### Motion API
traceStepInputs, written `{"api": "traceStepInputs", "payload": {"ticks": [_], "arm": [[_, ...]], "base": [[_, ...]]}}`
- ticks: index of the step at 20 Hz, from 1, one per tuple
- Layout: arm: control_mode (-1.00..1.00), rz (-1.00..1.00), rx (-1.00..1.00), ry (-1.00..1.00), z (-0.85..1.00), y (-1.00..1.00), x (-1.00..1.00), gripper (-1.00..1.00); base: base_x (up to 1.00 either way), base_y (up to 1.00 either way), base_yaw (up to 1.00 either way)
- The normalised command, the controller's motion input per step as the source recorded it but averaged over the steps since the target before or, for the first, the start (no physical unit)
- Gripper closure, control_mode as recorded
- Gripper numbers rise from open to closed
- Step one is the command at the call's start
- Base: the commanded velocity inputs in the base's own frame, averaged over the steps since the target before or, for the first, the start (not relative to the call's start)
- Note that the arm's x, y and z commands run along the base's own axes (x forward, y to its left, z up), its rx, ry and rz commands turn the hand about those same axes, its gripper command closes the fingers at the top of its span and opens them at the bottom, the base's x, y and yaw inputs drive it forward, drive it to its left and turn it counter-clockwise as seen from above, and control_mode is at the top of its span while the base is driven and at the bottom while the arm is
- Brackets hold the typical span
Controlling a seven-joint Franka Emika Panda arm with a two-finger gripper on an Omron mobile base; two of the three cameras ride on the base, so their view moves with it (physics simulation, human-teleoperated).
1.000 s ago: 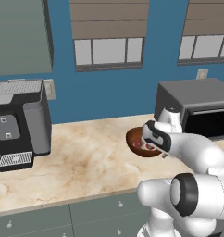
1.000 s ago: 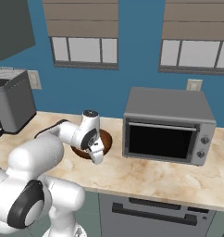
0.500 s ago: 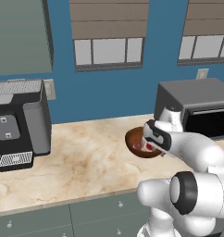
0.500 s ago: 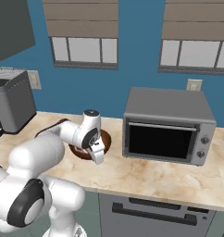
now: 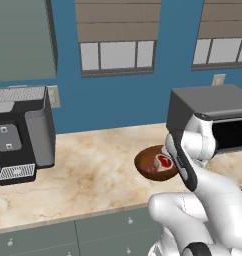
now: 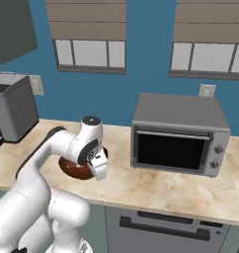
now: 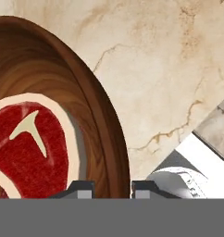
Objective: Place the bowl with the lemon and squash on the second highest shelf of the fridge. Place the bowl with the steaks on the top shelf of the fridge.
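Observation:
The dark wooden bowl with the steaks (image 5: 149, 161) is held in my gripper over the marble counter, to the left of the toaster oven. A red steak (image 7: 30, 143) with a pale fat edge lies inside it. My gripper (image 5: 174, 166) comes down over the bowl's right rim. In the hand view the bowl (image 7: 53, 69) has its rim running between the two fingertips (image 7: 81, 189), one inside and one outside, both against the rim, so the gripper (image 7: 113, 189) is shut on it. From the right base view the bowl (image 6: 72, 167) is partly hidden behind my hand, with the gripper (image 6: 99, 170) on its near right edge.
A grey toaster oven (image 6: 178, 133) stands close to the right of the bowl, its door closed. A coffee machine (image 5: 20, 130) sits at the counter's far left. The bare marble counter (image 5: 93, 170) stretches between them. Windows with blinds line the blue back wall.
The jaws have closed in from wide open onto the bowl's rim. Arm and bowl have moved.

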Motion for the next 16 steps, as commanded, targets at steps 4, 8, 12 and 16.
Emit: {"api": "traceStepInputs", "payload": {"ticks": [4, 8, 12, 16], "arm": [[-1.0, 0.0, 0.0, -0.25, 0.87, 0.27, -1.0, 1.0], [-1.0, -0.04, 0.0, -0.2, 1.0, 0.37, -0.88, 1.0], [-1.0, -0.08, 0.03, -0.15, 1.0, 0.16, -0.66, 1.0], [-1.0, 0.0, 0.1, -0.05, 1.0, 0.0, -0.52, 1.0]], "base": [[0.0, 0.0, 0.0], [0.0, 0.0, 0.0], [0.0, 0.0, 0.0], [0.0, 0.0, 0.0]]}}
